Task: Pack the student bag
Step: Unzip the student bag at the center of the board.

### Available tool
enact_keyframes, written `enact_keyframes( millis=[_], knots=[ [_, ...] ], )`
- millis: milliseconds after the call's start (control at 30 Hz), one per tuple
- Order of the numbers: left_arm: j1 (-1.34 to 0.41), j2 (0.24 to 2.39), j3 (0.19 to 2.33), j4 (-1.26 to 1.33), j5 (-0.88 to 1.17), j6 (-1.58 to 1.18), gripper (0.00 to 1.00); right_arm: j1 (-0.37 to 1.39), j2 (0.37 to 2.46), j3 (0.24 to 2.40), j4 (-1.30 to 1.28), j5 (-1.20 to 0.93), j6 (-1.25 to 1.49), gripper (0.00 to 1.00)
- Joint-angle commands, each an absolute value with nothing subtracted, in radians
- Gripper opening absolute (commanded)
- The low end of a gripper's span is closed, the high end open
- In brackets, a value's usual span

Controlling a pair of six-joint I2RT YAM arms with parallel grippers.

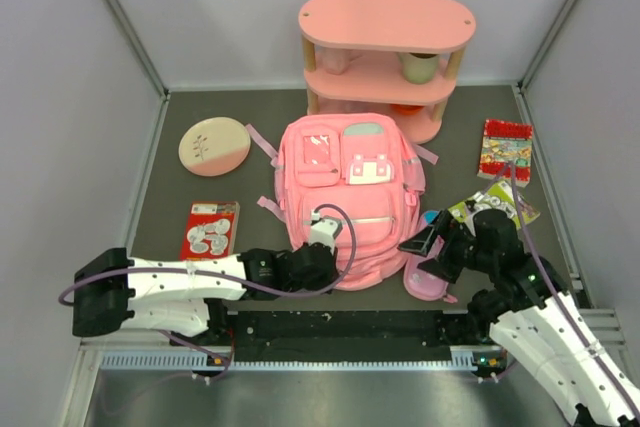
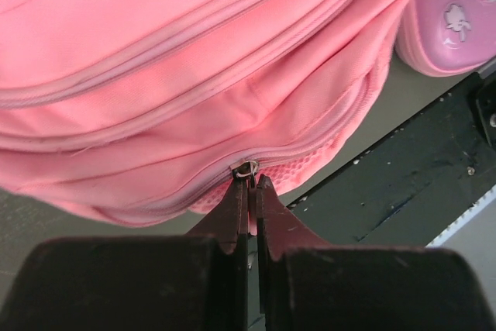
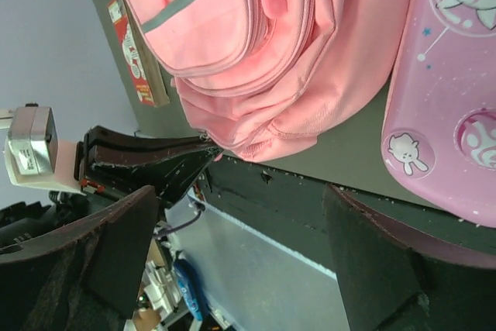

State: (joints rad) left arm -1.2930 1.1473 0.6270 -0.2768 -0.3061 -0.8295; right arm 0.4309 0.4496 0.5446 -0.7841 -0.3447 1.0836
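The student bag (image 1: pixel 350 207) is lying flat in the middle of the desk (image 1: pixel 150 217) — the left gripper (image 2: pixel 249 185) is pinching its zipper pull (image 2: pixel 246 167), jaws clamped. The right gripper (image 3: pixel 248 246) is hovering near the pencil case (image 3: pixel 449 114), jaws apart.

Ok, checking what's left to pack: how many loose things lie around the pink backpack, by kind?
Flat printed books and cards: 3 (red sticker card, red patterned notebook, green-yellow booklet)
Oval purple-pink pencil case: 1
Round cream-and-pink disc: 1
Total: 5
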Motion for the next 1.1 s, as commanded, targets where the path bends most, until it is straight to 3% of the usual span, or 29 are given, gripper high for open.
enact_keyframes(
  millis=[0,233,367,567,667,700,800,1067],
  knots=[
    [-1.299,1.181,0.649,-0.083,-0.247,-0.733,0.0,0.564,0.482,0.526,-0.709,-0.302,1.172,0.85],
    [-1.307,1.229,0.699,-0.068,-0.216,-0.701,0.0,0.81,0.673,0.477,-0.448,-0.121,1.353,0.78],
    [-1.307,1.22,0.703,-0.074,-0.219,-0.693,0.0,0.819,0.771,0.482,-0.351,-0.081,1.373,0.75],
    [-1.307,1.177,0.698,-0.089,-0.206,-0.655,0.0,0.822,0.946,0.503,-0.233,-0.048,1.362,0.61],
    [-1.307,1.157,0.693,-0.103,-0.215,-0.646,0.0,0.822,1.037,0.546,-0.224,-0.052,1.321,0.48],
    [-1.307,1.151,0.69,-0.101,-0.221,-0.644,0.0,0.821,1.052,0.554,-0.222,-0.051,1.295,0.24],
    [-1.307,1.129,0.686,-0.121,-0.238,-0.635,0.0,0.819,1.069,0.574,-0.229,-0.022,1.253,0.0],
    [-1.301,1.046,0.647,-0.334,-0.455,-0.755,0.0,0.715,0.937,0.66,-0.388,0.077,1.077,0.0]
  ],
)
